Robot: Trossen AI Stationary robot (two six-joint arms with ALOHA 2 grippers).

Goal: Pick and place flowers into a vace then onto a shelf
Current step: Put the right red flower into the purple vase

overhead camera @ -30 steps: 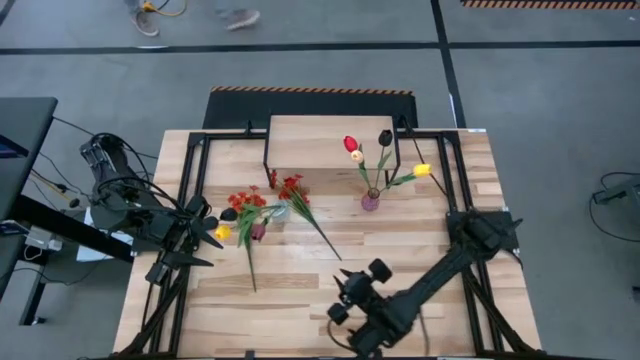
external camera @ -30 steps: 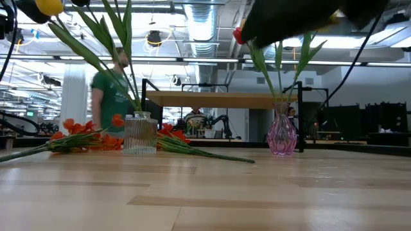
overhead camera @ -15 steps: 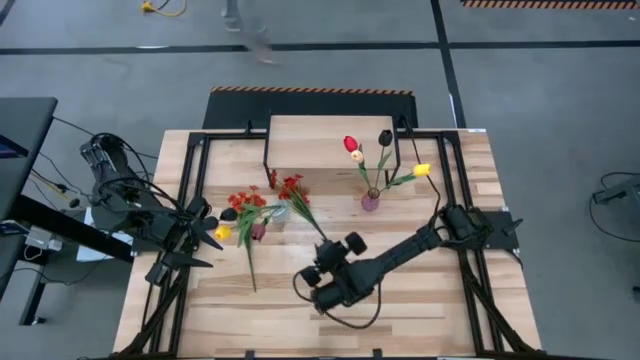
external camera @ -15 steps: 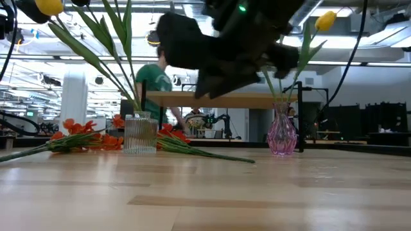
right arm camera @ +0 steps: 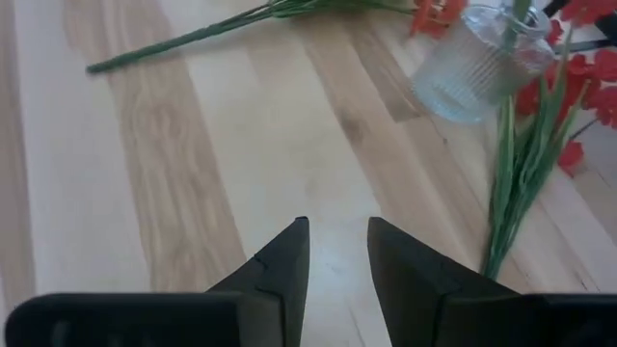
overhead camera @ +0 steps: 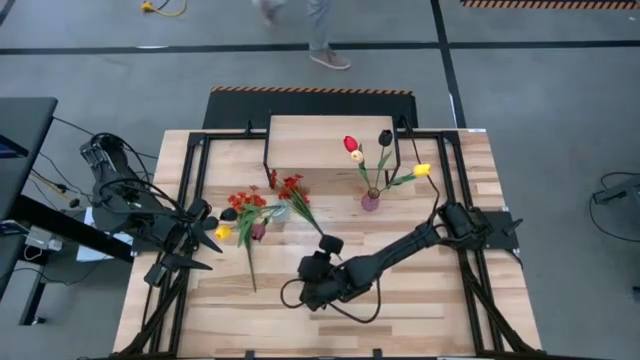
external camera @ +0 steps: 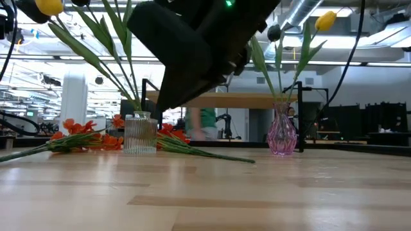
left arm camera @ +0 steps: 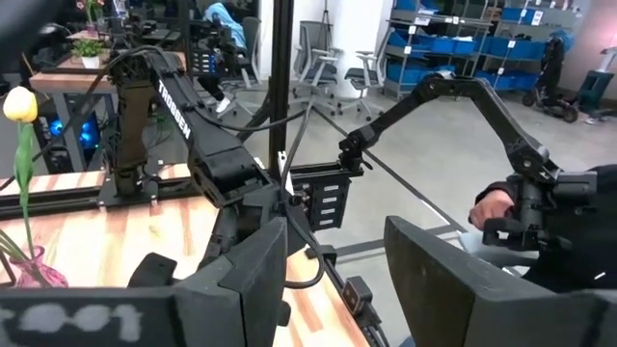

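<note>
The right gripper (right arm camera: 337,253), jaws parted and empty, hovers over the table (overhead camera: 420,300) near two loose flower sprays (overhead camera: 300,205). The left gripper (left arm camera: 333,260), open and empty, waits at the left edge. Two vases: clear (right arm camera: 477,63), pink (overhead camera: 370,202) holding four tulips (overhead camera: 351,145), beside the shelf (overhead camera: 310,135).

The right arm (external camera: 199,45) hid part of the shelf (external camera: 257,99) in the low view; a person (overhead camera: 320,30) beyond the shelf was cut off.

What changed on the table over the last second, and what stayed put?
The right gripper swung from the near table edge leftward toward the loose flower sprays, fingers apart and empty over bare wood. The left gripper, the clear vase, the pink vase with its tulips and the shelf did not move.
</note>
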